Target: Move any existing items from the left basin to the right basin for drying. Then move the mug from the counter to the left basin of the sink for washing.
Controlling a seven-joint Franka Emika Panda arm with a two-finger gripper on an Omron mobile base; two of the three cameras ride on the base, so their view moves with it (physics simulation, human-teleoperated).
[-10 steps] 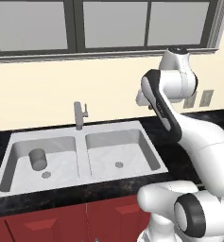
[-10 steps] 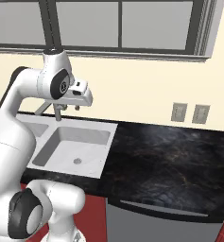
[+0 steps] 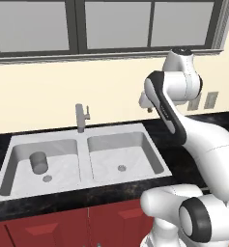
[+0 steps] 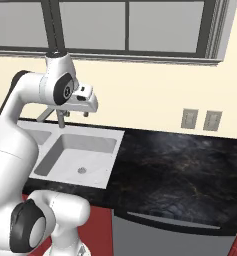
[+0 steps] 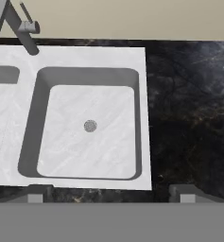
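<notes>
Gripper (image 4: pixel 74 114) is held high above the counter (image 4: pixel 180 170), over the right basin's (image 3: pixel 123 159) middle; fingers spread wide apart, nothing held or touched. In the hand view the two fingertips (image 5: pixel 35 194) stand well apart at the bottom edge, with the right basin and its drain directly below.

Cup (image 3: pixel 38 162) is seen upright in the left basin (image 3: pixel 19 164), near its far wall, just beyond the drain. It is well apart from the gripper, across the divider and to the left. Faucet (image 3: pixel 80 117) stands at the middle back of the sink (image 3: pixel 82 185), between gripper and cup. The mug cannot be located in these views.

Step judged: first transfer not yet begun; cup untouched.

Risks noted:
- A leftward, descending sweep could clip the faucet, which lies close to the direct path.
- The cup is plain and handleless; an off-centre closure could tip it or push it against the basin wall.
- The cup sits close to the far wall, so little room is judged left for the far finger.
- A descent too shallow would grip only the rim, and slip is likely.
</notes>
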